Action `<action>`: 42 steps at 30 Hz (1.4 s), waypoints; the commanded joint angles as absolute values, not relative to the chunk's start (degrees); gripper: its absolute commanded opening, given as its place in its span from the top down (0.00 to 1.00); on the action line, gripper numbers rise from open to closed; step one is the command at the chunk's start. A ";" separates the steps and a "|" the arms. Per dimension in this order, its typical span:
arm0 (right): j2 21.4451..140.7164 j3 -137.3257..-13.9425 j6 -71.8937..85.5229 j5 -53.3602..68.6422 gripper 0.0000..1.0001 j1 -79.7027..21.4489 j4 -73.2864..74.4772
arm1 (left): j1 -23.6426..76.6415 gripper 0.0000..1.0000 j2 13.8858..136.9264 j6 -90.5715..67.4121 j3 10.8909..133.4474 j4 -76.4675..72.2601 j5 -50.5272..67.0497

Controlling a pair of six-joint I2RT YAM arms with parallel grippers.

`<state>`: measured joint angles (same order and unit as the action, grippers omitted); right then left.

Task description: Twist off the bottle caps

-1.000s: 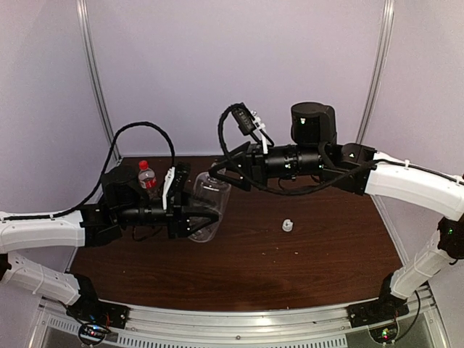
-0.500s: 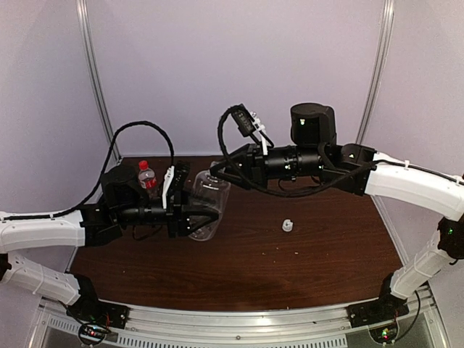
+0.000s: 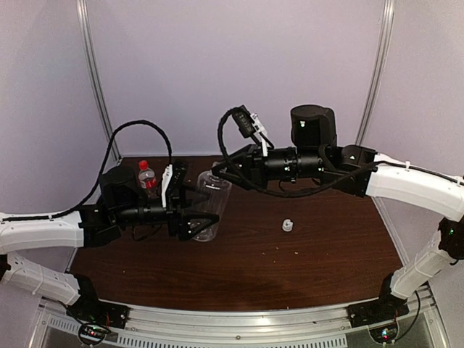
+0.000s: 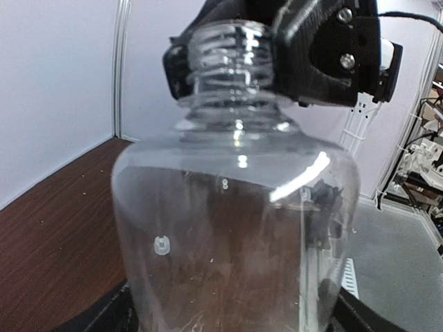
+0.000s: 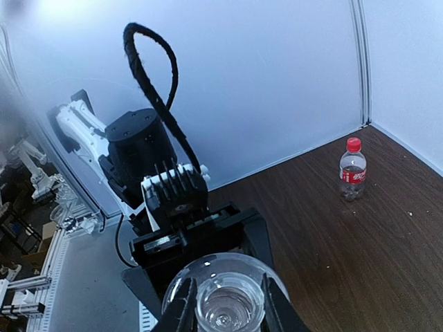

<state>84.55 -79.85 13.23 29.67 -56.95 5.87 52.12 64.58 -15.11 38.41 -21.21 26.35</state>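
Worktop [image 3: 319,261]: dark brown wood grain.

Large clear bottle [image 3: 212,199]: left of centre, open threaded neck uppermost.

Right end effector [image 3: 211,174]: pinching that neck from the right side.

Left end effector [image 3: 200,225]: spread, one finger on either side of the bottle's lower body.

Small red-labelled bottle [image 3: 147,177]: upright at far left, red cap [image 3: 143,164] on.

White cap [image 3: 288,225]: loose on the worktop, well right of the large bottle.
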 commanded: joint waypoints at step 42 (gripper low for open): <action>93.04 -65.09 4.00 -6.96 1.00 -43.86 -2.79 | 51.73 0.02 42.56 -18.47 43.02 9.69 -32.45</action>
